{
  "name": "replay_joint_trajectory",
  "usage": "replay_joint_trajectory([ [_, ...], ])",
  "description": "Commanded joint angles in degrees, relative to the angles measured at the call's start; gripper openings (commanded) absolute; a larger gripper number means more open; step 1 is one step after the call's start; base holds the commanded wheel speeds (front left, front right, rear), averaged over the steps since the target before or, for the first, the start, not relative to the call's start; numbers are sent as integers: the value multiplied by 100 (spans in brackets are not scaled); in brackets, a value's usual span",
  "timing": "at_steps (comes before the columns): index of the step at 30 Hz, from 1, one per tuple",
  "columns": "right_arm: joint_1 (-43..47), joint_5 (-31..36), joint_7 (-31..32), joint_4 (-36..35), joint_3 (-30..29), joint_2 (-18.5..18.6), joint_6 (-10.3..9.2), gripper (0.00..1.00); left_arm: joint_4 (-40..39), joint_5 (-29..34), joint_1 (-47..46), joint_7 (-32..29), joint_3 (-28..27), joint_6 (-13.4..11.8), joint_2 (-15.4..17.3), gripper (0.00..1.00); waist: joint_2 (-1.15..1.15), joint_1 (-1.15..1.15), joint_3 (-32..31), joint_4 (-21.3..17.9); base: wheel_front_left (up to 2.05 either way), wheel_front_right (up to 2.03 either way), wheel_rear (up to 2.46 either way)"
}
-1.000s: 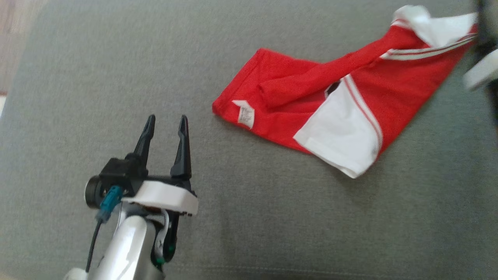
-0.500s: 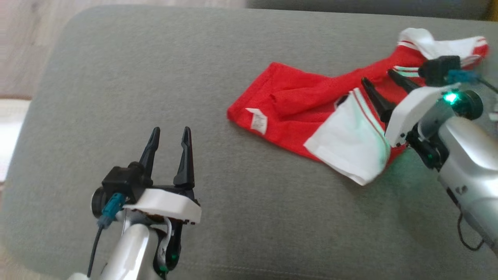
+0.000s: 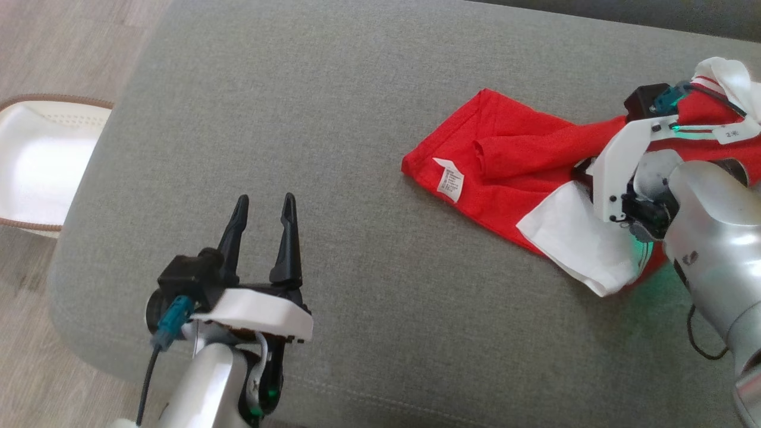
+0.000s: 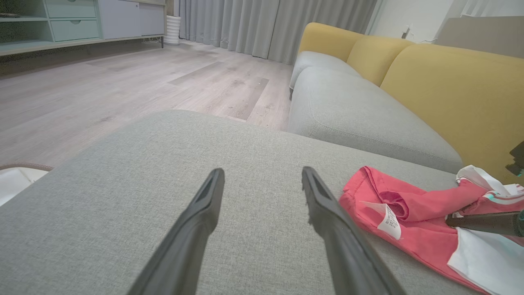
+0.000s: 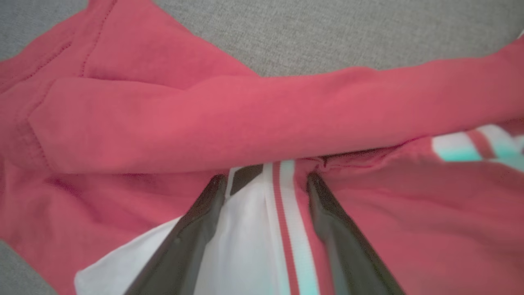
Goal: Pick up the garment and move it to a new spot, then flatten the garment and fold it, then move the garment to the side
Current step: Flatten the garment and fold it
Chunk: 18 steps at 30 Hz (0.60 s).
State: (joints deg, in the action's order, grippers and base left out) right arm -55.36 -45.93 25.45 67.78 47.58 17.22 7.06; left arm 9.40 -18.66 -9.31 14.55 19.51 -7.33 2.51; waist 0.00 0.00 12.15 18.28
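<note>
The garment [image 3: 511,160] is a red shirt with white panels and a white tag, lying crumpled on the right part of the grey cushion [image 3: 333,119]. My right gripper [image 3: 585,169] is down over its middle, mostly hidden behind its own wrist in the head view. In the right wrist view the right gripper [image 5: 267,177] stands open, its fingers astride a white striped panel, tips at the edge of a long red fold [image 5: 204,119]. My left gripper [image 3: 265,199] hovers open and empty over bare cushion, well left of the garment [image 4: 417,205].
A white basket with a brown rim [image 3: 35,160] sits on the wooden floor left of the cushion. Behind the cushion are a grey sofa seat [image 4: 360,119] and yellow backrests [image 4: 450,82]. The cushion's rounded left edge [image 3: 77,238] is near my left arm.
The head camera has shifted left, bringing the basket and floor into view. My right arm has come in from the right and lowered its open fingers onto the garment. The left gripper has shifted a little sideways.
</note>
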Motion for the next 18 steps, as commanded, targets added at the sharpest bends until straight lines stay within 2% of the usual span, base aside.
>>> replay_joint_trajectory([
  [1, 82, 105, 76, 144, 90, -122, 43, 75, -215, -28, -28, 45, -192, -32, 37, 100, 0, 0, -4, 11, 0, 0, 0],
  [3, 61, 162, -20, 238, 92, -168, 43, 0, -216, -17, -9, 45, -229, -45, 37, 100, 0, 0, -26, -26, 0, 0, 0],
  [7, 19, 261, -321, 312, 90, -203, 43, 0, -191, 30, 21, 45, -282, -37, 37, 100, 0, 0, -99, -154, 0, 0, 0],
  [12, 33, 247, -970, 276, -38, -274, 43, 0, -103, 122, 61, 45, -394, 51, 37, 100, 0, 0, -294, -509, 0, 0, 0],
  [18, 358, 0, -1765, -228, -236, -188, 43, 0, -13, 269, 119, 45, -560, 158, 37, 100, 0, 0, -517, -1043, 0, 0, 0],
])
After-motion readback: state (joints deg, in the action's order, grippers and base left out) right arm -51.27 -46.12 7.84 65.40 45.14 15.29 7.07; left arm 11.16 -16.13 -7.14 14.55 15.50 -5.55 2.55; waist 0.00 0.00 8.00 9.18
